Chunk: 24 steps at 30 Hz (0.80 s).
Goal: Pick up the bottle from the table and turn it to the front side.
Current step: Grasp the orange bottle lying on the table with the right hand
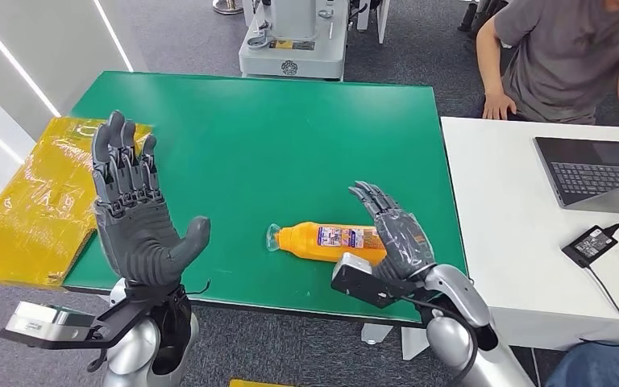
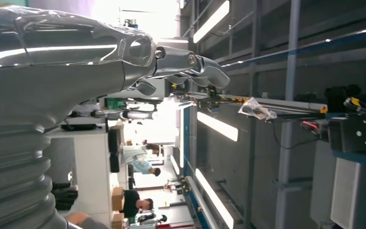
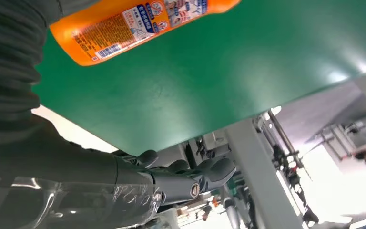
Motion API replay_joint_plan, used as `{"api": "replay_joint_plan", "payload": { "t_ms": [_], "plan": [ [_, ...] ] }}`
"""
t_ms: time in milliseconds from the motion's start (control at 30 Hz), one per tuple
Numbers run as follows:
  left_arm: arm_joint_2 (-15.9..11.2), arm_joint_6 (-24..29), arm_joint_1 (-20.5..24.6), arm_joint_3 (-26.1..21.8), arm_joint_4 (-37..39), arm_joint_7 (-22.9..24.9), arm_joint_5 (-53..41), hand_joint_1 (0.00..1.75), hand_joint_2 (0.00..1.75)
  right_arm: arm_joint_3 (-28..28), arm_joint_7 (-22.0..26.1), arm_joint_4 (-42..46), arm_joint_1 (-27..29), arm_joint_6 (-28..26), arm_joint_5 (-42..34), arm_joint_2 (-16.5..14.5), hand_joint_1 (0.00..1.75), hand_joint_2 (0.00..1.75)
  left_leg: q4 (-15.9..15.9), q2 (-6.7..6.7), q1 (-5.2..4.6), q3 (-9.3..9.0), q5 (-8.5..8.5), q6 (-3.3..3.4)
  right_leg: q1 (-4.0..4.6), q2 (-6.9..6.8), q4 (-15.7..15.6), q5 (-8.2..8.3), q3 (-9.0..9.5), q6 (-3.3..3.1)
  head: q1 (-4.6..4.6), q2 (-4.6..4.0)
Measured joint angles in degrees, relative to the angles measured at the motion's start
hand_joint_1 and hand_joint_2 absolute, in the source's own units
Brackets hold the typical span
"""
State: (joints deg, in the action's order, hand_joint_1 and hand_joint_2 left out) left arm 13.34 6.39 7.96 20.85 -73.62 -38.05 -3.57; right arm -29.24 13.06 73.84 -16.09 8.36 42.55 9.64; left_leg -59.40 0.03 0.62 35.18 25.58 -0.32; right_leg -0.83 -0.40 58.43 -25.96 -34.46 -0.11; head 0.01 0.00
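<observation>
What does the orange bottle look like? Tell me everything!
The bottle is orange and looks like plastic, with a clear cap at one end and a white, blue and red label full of tiny print on its side. It lies flat on the green table, near the front edge, cap pointing towards the robot's left. The right hand is open right beside its wide end, above and to the right of it; whether it touches cannot be told.

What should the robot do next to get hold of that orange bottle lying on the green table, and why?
Probably lower the right hand to the orange bottle first, then close it. The bottle lies on its side on the green table, and that hand is open right beside its base, while the left hand is raised well away.
</observation>
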Motion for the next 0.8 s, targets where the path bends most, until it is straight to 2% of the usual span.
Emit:
{"api": "replay_joint_plan", "payload": {
  "t_ms": [133, 400, 633, 800],
  "plan": [
    [-0.01, 0.19, 0.96, 0.05, 0.82, 0.01, 1.01, 0.0, 1.75, -1.78, 3.57, -8.46, -6.48, 5.48, -2.53, 0.81, 0.0, 1.75, -0.02, 0.0, 0.0, 0.0, -0.06, 0.05, 0.0, 0.01, 0.01, 0.04, 0.01, 0.02, -0.01, 0.0],
    [-0.01, 1.98, 1.21, 0.6, 1.45, 0.21, 2.84, 0.0, 1.75, -7.63, 4.37, -24.44, -17.56, 9.32, -3.37, 0.76, 0.0, 1.75, -0.02, -0.03, 0.0, 0.02, -0.06, 0.05, 0.01, -0.01, 0.01, 0.04, 0.0, 0.02, -0.01, 0.0],
    [-0.01, 2.4, 1.18, 0.94, 1.45, 0.57, 3.19, 0.0, 1.75, -11.13, 4.76, -32.13, -21.12, 9.83, -4.26, -0.16, 0.0, 1.75, -0.02, -0.05, 0.0, 0.06, -0.05, 0.06, 0.01, -0.03, -0.01, 0.04, 0.0, 0.02, -0.01, 0.0],
    [-0.01, 2.41, 1.07, 1.13, 1.45, 0.96, 3.4, 0.0, 1.75, -13.26, 3.72, -36.8, -21.24, 9.42, -5.22, -0.56, 0.0, 1.75, -0.02, -0.08, 0.0, 0.05, -0.05, 0.06, 0.01, -0.07, -0.03, 0.03, 0.0, 0.03, -0.01, 0.0]
  ]
}}
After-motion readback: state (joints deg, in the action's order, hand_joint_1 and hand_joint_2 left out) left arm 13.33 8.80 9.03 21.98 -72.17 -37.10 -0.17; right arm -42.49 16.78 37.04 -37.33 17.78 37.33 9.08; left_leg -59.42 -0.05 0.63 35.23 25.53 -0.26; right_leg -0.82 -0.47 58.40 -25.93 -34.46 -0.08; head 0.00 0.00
